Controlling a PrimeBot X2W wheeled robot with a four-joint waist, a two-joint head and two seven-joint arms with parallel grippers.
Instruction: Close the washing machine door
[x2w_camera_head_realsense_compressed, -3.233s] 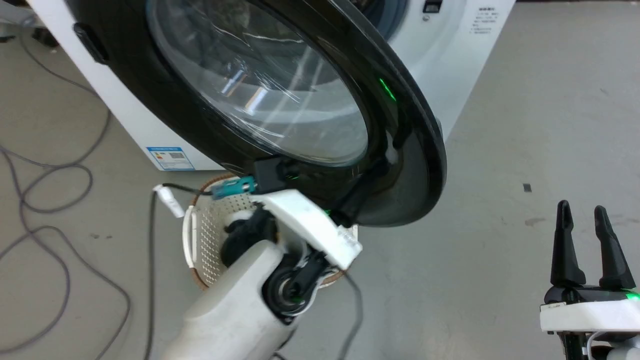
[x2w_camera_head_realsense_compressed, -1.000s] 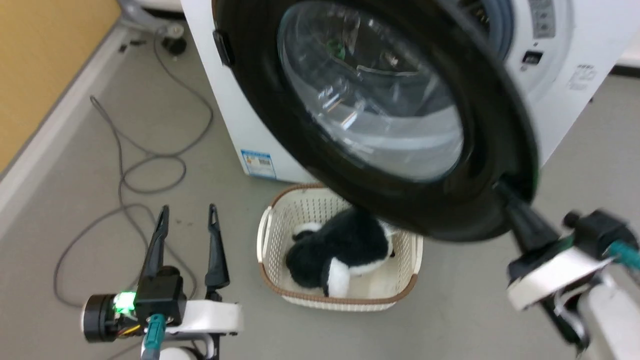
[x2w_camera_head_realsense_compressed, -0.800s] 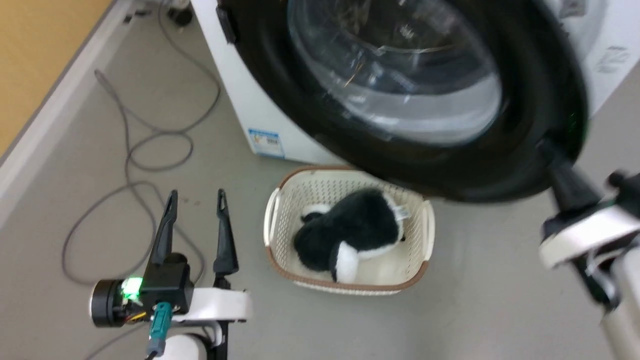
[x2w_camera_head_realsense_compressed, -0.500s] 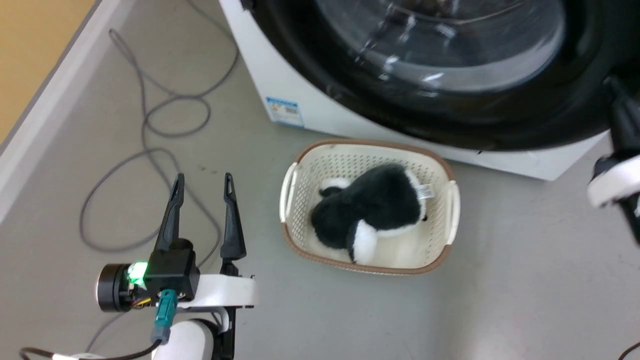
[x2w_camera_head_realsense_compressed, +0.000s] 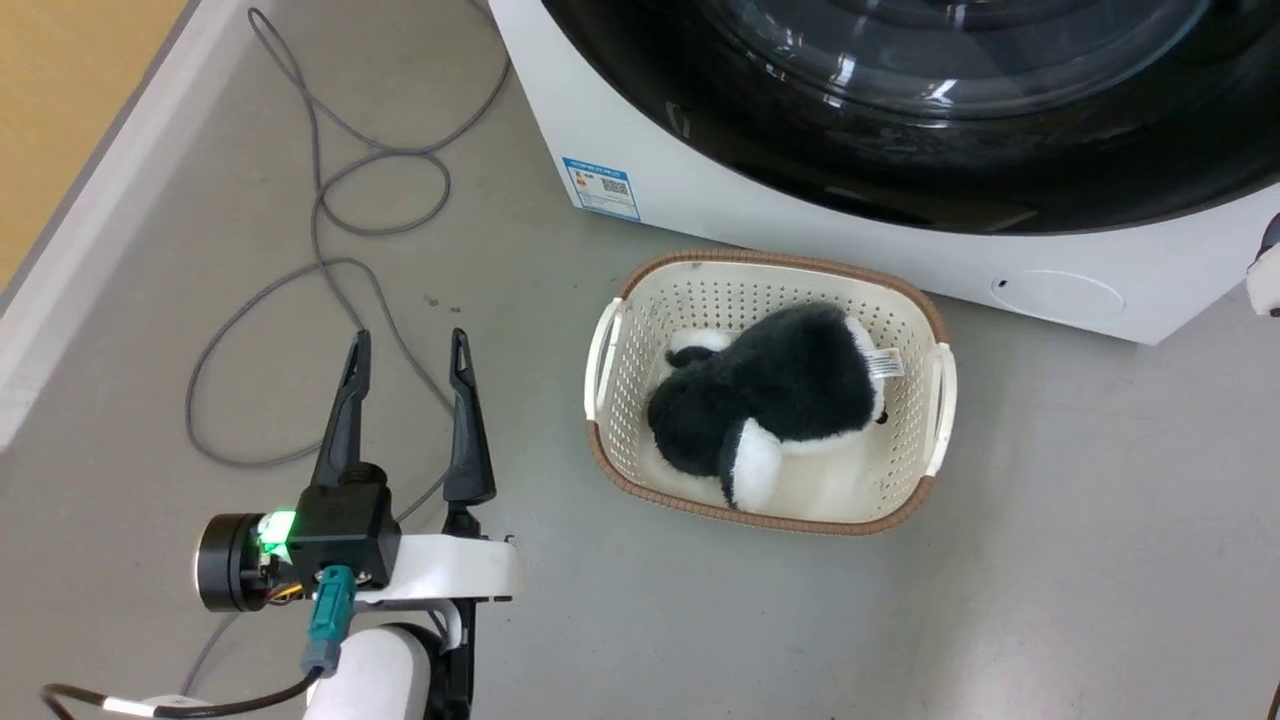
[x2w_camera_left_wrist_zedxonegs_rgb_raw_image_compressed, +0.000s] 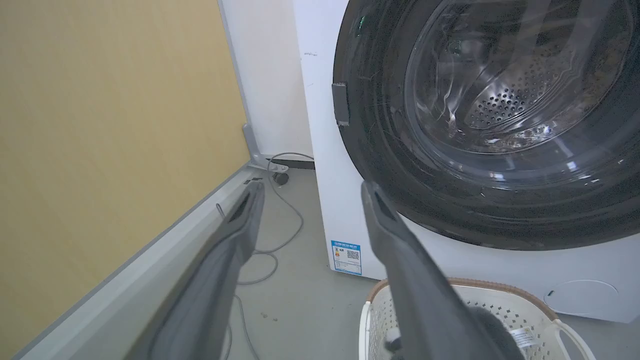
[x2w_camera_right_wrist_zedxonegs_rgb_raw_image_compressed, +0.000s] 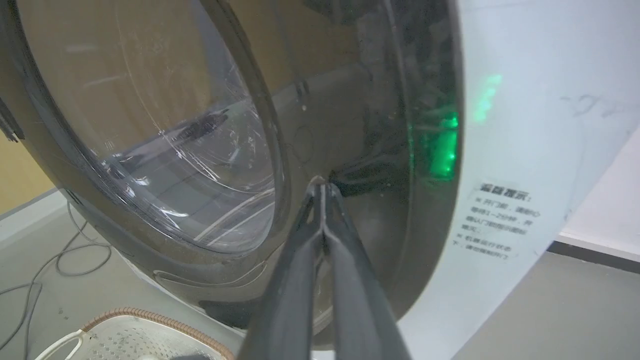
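The washing machine (x2w_camera_head_realsense_compressed: 700, 215) stood white and broad on the grey floor (x2w_camera_head_realsense_compressed: 1050, 560). The washing machine door (x2w_camera_head_realsense_compressed: 900, 150) lay flat against its front, the black rim covering most of that face; whether it had latched could not be told. A cream basket (x2w_camera_head_realsense_compressed: 925, 330) sat on the floor just before the machine, below the door, with a black-and-white plush toy (x2w_camera_head_realsense_compressed: 770, 400) in it.

The right gripper (x2w_camera_right_wrist_zedxonegs_rgb_raw_image_compressed: 320, 186) had its two fingers pressed together with nothing between them, tips set against the door's black rim beside the glass window (x2w_camera_right_wrist_zedxonegs_rgb_raw_image_compressed: 165, 150). The left gripper (x2w_camera_head_realsense_compressed: 409, 340) hung with fingers spread and empty over the floor left of the basket, well apart from the door. A grey cable (x2w_camera_head_realsense_compressed: 330, 210) looped beyond it.
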